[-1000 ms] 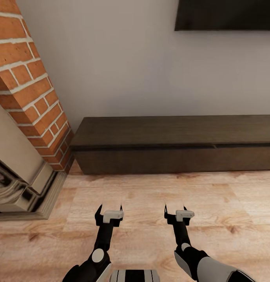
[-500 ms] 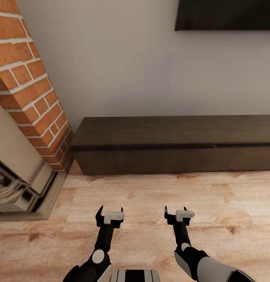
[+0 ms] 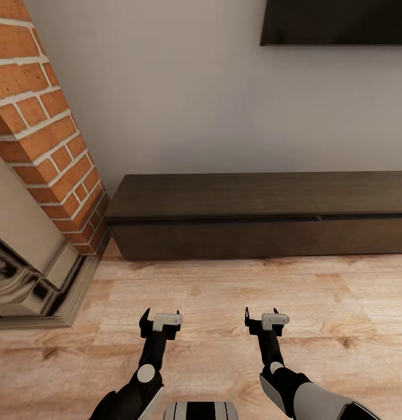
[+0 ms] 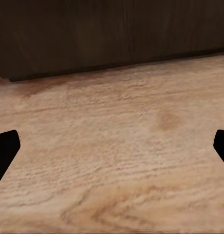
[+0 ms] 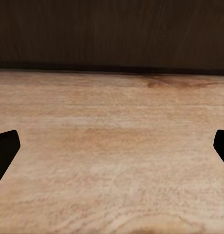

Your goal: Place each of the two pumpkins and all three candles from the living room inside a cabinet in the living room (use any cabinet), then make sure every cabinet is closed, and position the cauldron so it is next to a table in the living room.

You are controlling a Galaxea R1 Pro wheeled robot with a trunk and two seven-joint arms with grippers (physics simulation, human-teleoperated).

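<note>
Both claws hang empty, fingers spread apart, low over the wooden floor (image 3: 224,291): left gripper (image 3: 161,315), right gripper (image 3: 261,313). Since a second ago the left arm has drawn slightly back and leftward; the right has stayed put. Beyond them the cabinet (image 3: 259,216) stands closed against the wall, just past the brick fireplace (image 3: 43,146).

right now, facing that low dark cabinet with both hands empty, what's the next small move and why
Probably roll closer to the cabinet: its drawer fronts look closed, and the left hand and right hand, both open and empty, hang over bare wood floor short of it.
</note>
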